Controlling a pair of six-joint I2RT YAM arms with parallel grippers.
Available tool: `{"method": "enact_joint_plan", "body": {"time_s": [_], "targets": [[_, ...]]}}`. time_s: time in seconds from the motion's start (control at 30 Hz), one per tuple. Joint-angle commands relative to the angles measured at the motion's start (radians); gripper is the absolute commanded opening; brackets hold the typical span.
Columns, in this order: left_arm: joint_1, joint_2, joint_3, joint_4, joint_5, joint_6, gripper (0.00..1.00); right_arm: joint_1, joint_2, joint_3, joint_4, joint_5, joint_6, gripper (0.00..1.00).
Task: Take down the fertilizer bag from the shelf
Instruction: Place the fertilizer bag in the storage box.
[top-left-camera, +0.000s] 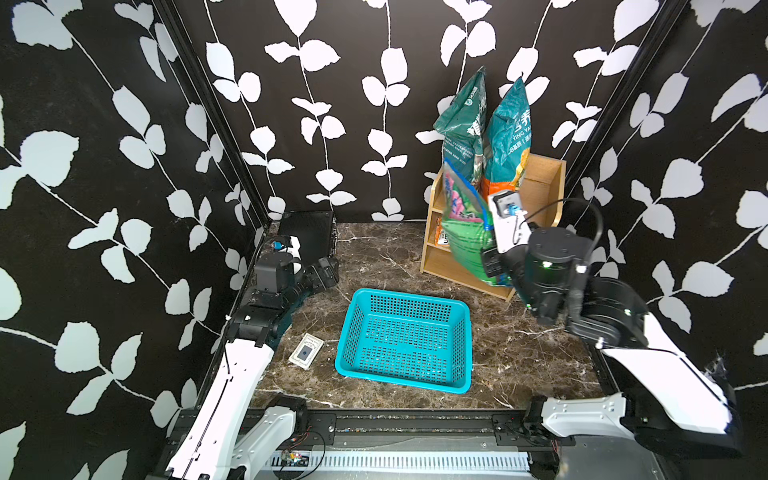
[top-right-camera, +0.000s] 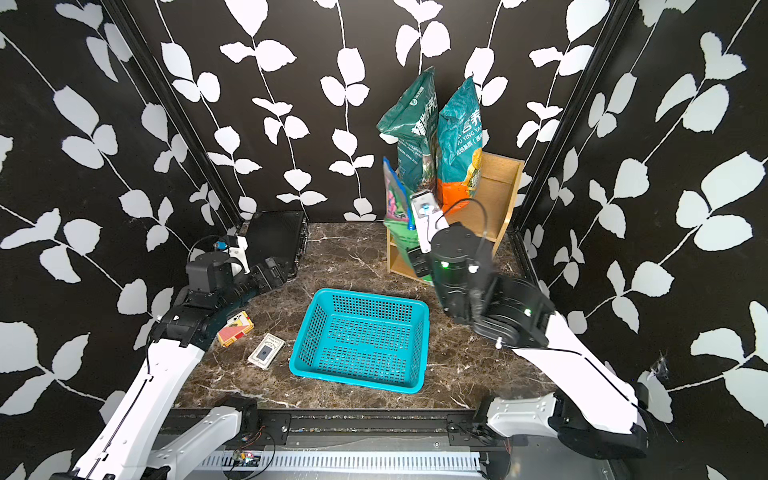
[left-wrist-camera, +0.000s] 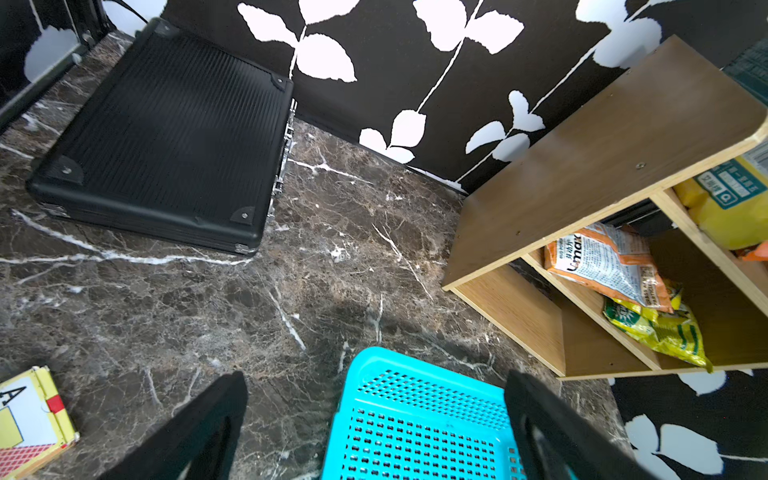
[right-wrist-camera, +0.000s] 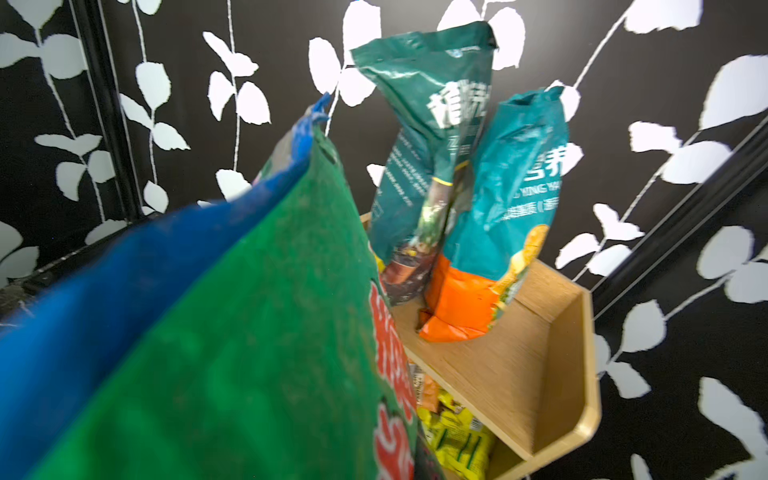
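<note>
A green fertilizer bag with a blue top edge and red lettering hangs tilted in front of the light-brown wooden shelf. My right gripper is shut on the bag's lower part. In the right wrist view the bag fills the near side and hides the jaws; the shelf lies behind it. My left gripper is held well above the table at the left, open and holding nothing.
Two teal bags stand on the shelf's top tier; small orange and yellow packets lie in the lower tiers. A blue perforated basket sits mid-table. A black case and card boxes are at left.
</note>
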Motion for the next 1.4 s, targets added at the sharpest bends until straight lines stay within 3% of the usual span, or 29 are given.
{"method": "enact_joint_plan", "body": {"time_s": [0.0,0.2,0.4,0.77,1.1,1.37], "targets": [[0.008,-0.012,0.003,-0.041,0.034,-0.017,0.99,0.024,0.002,-0.028,0.267,0.062,0.037,0.0],[0.037,-0.07,-0.04,-0.172,-0.063,-0.069,0.99,0.029,0.057,-0.142,0.368,0.025,0.112,0.0],[0.063,-0.18,-0.197,-0.143,0.114,-0.157,0.99,0.03,0.106,-0.206,0.395,-0.016,0.193,0.0],[0.063,-0.313,-0.408,-0.129,0.202,-0.227,0.99,0.097,0.169,-0.322,0.501,0.003,0.303,0.0],[0.063,-0.303,-0.637,0.216,0.319,-0.346,0.97,0.173,0.233,-0.4,0.545,0.083,0.442,0.0],[0.063,-0.36,-0.752,0.413,0.274,-0.452,0.99,0.224,0.314,-0.451,0.613,0.232,0.597,0.0]]}}
